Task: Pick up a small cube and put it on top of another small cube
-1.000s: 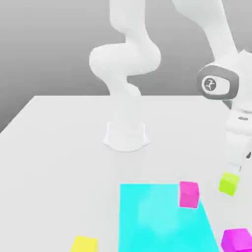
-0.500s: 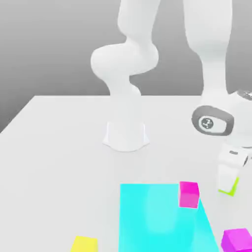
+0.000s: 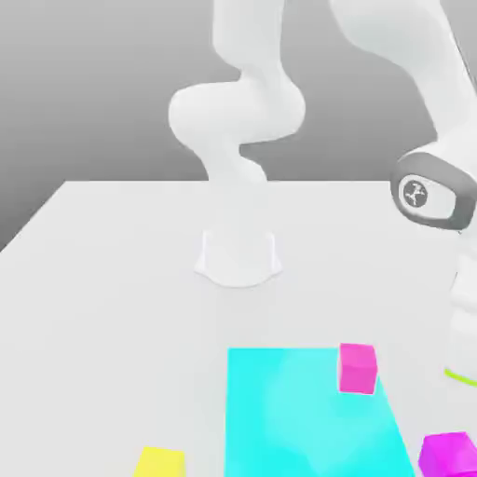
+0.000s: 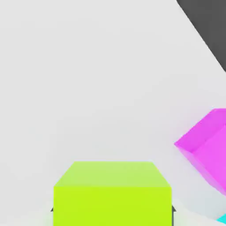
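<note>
Pincer [image 4: 112, 216]: pinching small cube [image 4: 112, 192] | magenta cube [image 4: 207, 148]: near, on table [image 4: 88, 66] | cyan mat [image 3: 307, 410]: bears second magenta cube [image 3: 358, 367]

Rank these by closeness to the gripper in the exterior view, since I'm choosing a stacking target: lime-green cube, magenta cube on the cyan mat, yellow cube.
1. Lime-green cube, at the gripper, right edge.
2. Magenta cube, on the cyan mat.
3. Yellow cube, bottom left.

A white robot arm [image 3: 244, 112] rises from the far side of a white table [image 3: 112, 307]. Near, a flat cyan square patch [image 3: 298, 415] bears a small magenta cube [image 3: 358, 367] at its right edge; a yellow cube [image 3: 160, 463] sits left, another magenta cube [image 3: 451, 456] right.
</note>
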Tool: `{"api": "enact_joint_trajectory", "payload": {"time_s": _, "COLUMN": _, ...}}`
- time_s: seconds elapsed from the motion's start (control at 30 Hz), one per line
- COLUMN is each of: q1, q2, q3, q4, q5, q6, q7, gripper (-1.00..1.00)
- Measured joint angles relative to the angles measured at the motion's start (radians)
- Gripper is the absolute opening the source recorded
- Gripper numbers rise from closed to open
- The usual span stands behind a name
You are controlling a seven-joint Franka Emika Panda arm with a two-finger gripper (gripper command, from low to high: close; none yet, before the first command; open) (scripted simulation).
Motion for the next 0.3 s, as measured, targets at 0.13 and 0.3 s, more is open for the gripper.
{"api": "enact_joint_trajectory", "payload": {"time_s": 0.13, "q1": -0.032, "q2": 0.090, "q3": -0.031, "q4": 0.086, "q5": -0.017, "q6": 0.003, "q7": -0.058, "gripper": -1.00}}
{"api": "enact_joint_trajectory", "payload": {"time_s": 0.3, "q1": -0.018, "q2": 0.153, "q3": -0.052, "q4": 0.095, "q5": -0.035, "q6": 0.057, "q7": -0.049, "gripper": 1.00}}
